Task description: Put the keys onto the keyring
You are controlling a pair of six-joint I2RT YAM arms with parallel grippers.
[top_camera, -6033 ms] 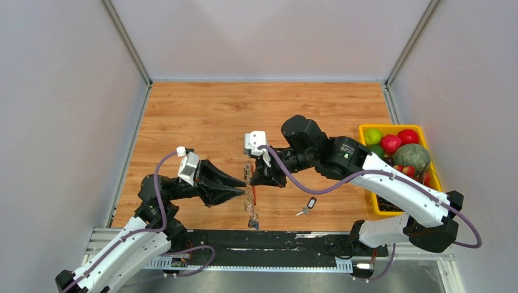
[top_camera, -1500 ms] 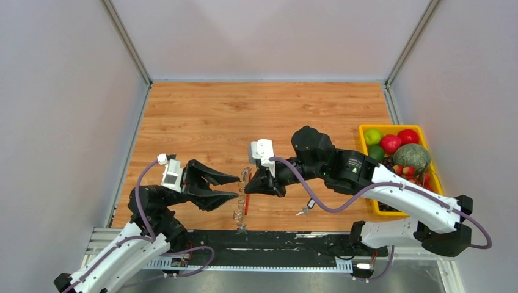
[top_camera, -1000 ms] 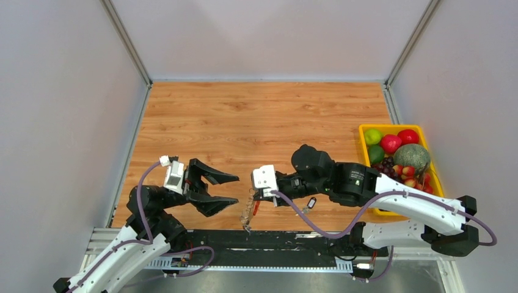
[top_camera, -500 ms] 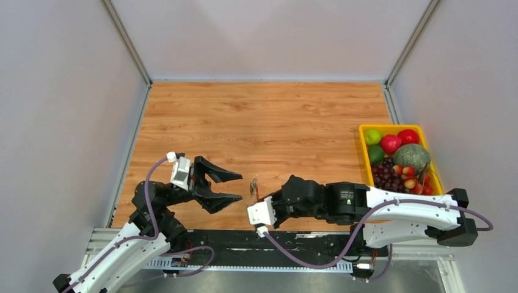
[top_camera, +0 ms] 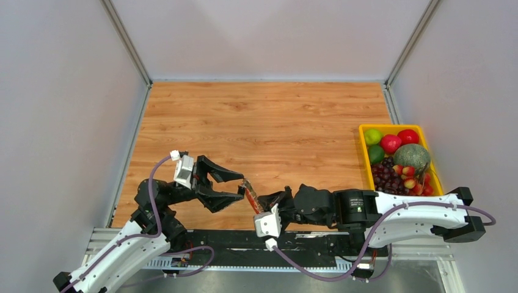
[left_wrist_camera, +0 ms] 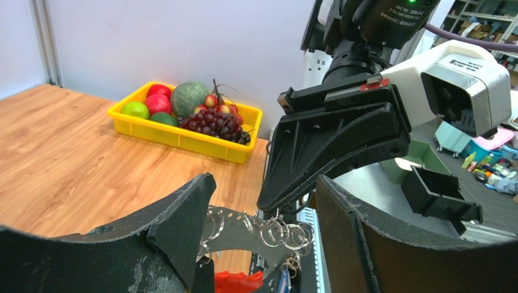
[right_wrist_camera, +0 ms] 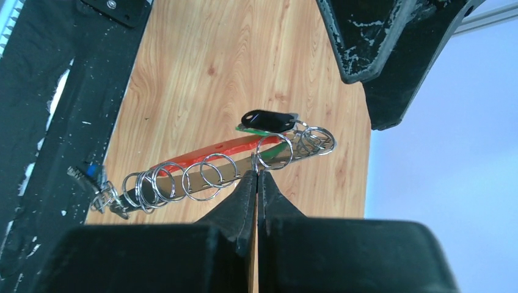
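Wooden table (top_camera: 262, 122), grey walls (top_camera: 61, 122) around.
The right gripper (right_wrist_camera: 256, 177) pinches the keyring (right_wrist_camera: 207, 151) at the near edge, its length running far-left to near-right; the left gripper (top_camera: 240, 186) gapes wide, empty, at its far end.

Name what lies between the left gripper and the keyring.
Nothing: the right wrist view shows a bare gap, wooden table behind, between the left gripper and the keyring held by the right gripper.

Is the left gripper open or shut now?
Open. The left gripper has fingers wide apart, clamping nothing; the right gripper holds the keyring near their tips.
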